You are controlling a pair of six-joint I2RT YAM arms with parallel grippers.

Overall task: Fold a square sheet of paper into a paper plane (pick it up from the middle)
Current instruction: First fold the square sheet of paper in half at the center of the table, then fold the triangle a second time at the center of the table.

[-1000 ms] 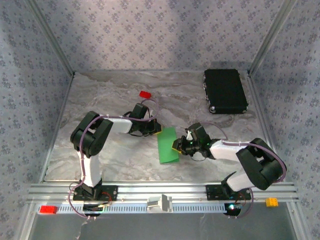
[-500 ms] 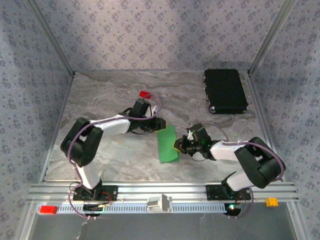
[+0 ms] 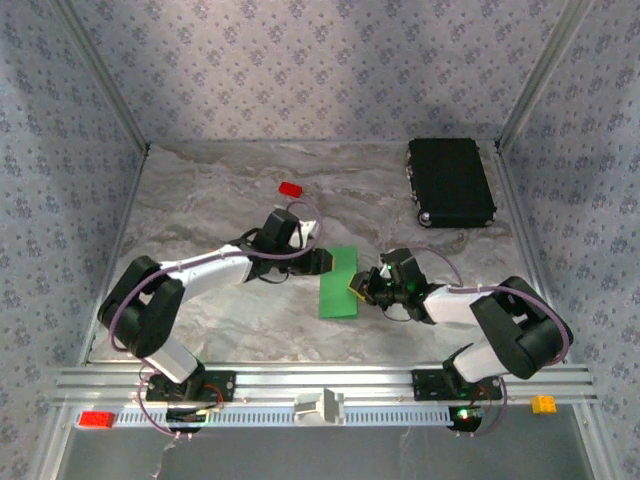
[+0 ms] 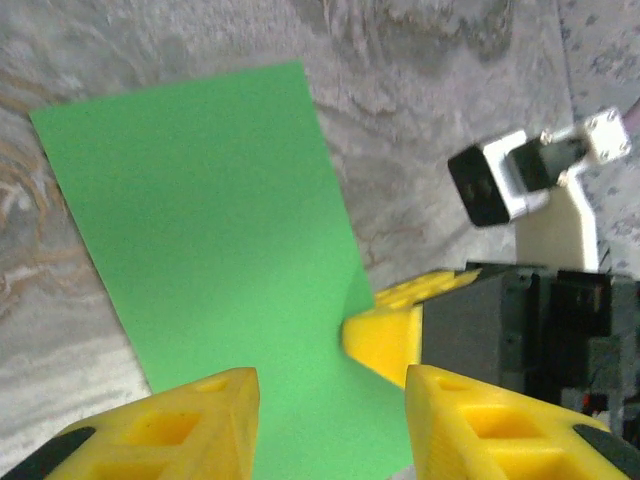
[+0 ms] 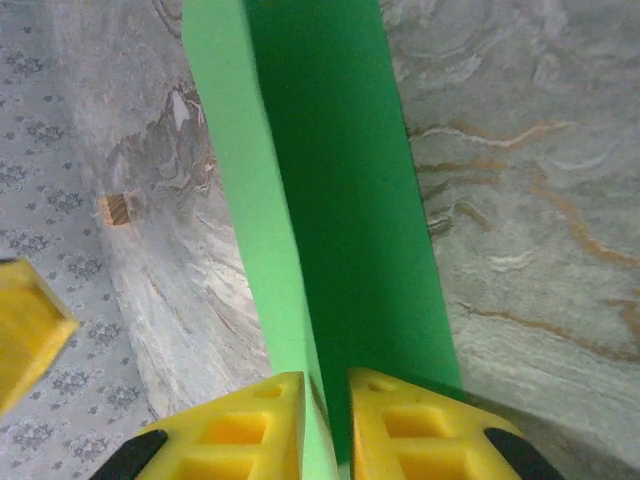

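The square sheet of paper [image 3: 337,285] is bright green and folded into a narrow rectangle, lying mid-table between the arms. My left gripper [image 3: 325,261] hovers at its far left corner. In the left wrist view that gripper [image 4: 333,425] is open, the green paper [image 4: 210,230] lying below the gap and nothing gripped. My right gripper [image 3: 356,289] sits at the paper's right edge. In its own view the right gripper [image 5: 327,430] has its jaws a narrow gap apart, and a raised edge of the paper [image 5: 340,200] runs into that gap. No paper plane shape shows.
A small red block [image 3: 290,188] lies at the back, left of centre. A black rectangular case [image 3: 450,181] stands at the back right. The patterned walls close the table on three sides, and the metal rail [image 3: 320,385] runs along the near edge.
My left arm has lifted, its gripper opening over the paper's far left corner. The paper has shifted slightly and lies straighter. The right gripper has stayed at the right edge.
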